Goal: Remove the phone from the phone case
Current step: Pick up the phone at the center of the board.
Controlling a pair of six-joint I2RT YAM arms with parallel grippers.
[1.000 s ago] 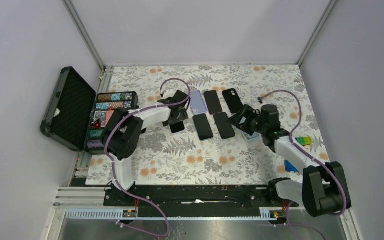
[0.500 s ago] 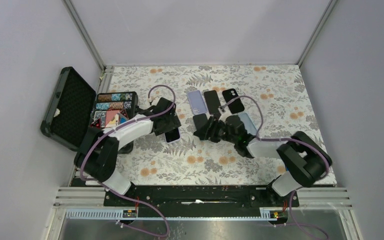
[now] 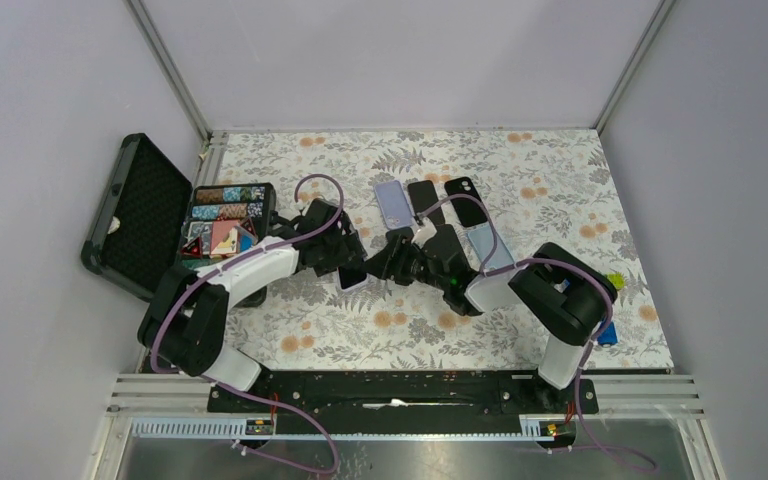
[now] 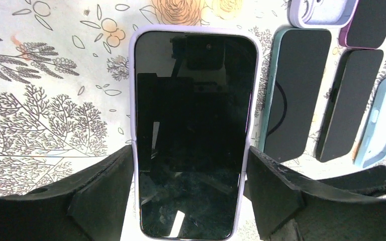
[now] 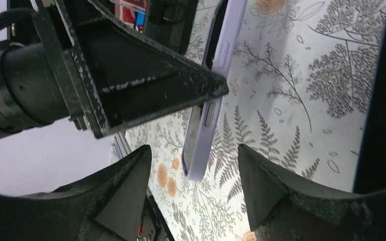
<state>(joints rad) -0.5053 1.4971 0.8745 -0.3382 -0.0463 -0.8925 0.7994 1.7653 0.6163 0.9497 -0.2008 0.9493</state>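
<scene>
Floral table (image 3: 560, 180), L jaws tight on cased phone (image 4: 193, 130); R jaws wide near it (R-wrist cam only)

Phone (image 4: 193, 130) between left hand (image 4: 190, 168) fingers; right hand (image 3: 395, 262) just right; other phones (image 4: 294, 95) right/behind on worktop (image 3: 560, 180); tile box (image 3: 222, 215) left edge.

Lilac soft-plastic phone case (image 5: 202, 150) is wrapping a glossy black rectangular phone (image 4: 193, 135). White table cloth (image 3: 400, 330) is showing grey fern prints and orange blossoms. Teal-rimmed black rectangular case (image 4: 294, 95) is sitting beside a pale-blue rounded case (image 4: 382, 120).
</scene>
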